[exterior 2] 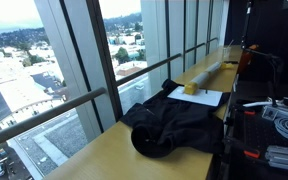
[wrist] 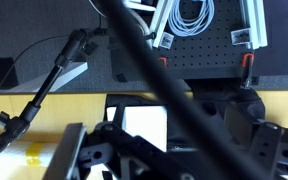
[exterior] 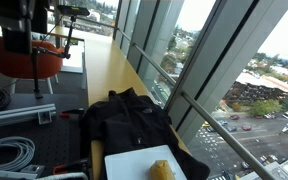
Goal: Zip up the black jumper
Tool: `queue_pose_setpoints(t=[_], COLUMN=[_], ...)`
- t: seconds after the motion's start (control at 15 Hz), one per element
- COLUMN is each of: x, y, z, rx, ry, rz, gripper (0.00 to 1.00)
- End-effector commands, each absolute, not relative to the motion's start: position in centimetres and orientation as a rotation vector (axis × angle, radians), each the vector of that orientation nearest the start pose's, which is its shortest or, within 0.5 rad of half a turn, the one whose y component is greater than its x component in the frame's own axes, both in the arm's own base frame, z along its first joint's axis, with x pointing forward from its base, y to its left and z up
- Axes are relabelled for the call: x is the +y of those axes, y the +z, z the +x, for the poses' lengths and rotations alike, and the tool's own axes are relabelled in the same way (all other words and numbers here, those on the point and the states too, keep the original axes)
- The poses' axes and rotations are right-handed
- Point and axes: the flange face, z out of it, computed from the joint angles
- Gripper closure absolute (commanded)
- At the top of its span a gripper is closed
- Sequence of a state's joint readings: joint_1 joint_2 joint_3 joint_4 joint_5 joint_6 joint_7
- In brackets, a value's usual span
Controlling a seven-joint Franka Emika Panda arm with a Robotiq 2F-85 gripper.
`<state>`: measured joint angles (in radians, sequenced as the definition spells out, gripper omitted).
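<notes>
Pincer [wrist: 164, 150] wide open, empty. Rumpled black fabric jumper [exterior: 129, 118] lies on the long wooden surface [exterior: 109, 70], one end under the flat white board. Can't see the zip pull; I'd locate it first, then pinch it squarely.

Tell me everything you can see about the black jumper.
The black jumper is soft, dark fabric, rumpled in a heap and lying on the wooden ledge beside the window, in both exterior views. A white board sits on top of one end. Its zip is too dark to make out. Nothing grips it.
</notes>
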<state>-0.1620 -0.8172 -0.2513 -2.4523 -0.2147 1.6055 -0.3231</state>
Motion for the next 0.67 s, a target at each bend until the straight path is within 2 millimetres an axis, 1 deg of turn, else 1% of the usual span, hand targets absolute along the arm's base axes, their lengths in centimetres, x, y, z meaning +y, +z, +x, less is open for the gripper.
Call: queue_pose_setpoints(t=[0.0, 0.4, 0.6], x=[-15.8, -15.8, -16.0], y=[54.8, 54.8, 53.7], z=[26.6, 26.6, 27.6], rx=[-0.005, -0.005, -0.005], ry=[0.083, 0.083, 0.1], rz=[-3.156, -3.156, -3.159], gripper=[0.0, 0.0, 0.0])
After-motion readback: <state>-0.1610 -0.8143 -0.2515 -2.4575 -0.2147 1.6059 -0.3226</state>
